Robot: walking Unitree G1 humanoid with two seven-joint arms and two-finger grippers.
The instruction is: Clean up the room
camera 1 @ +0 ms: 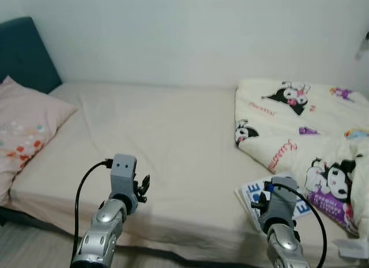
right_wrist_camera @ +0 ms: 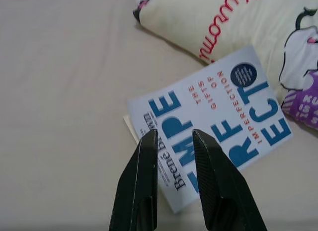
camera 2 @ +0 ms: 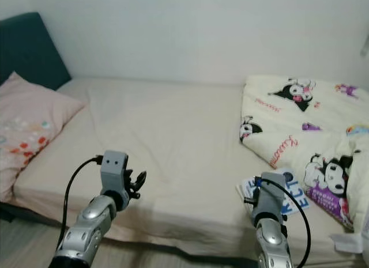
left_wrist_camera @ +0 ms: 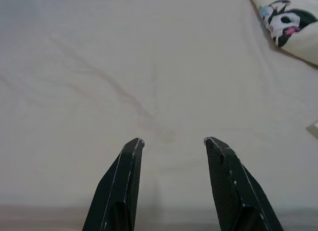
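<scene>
Both my grippers hover open and empty: right gripper over the book, left gripper over the bed.

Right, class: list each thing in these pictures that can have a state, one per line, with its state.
Book: closed, lying flat on the bed, cover up, its far edge at the blanket.
Blanket: bunched up at the right side of the bed.
Pillow: lying at the left end by the headboard.
Bed sheet: spread, lightly creased.
Left tool: open, over bare sheet.
Right tool: open, narrow gap, above the book.
</scene>
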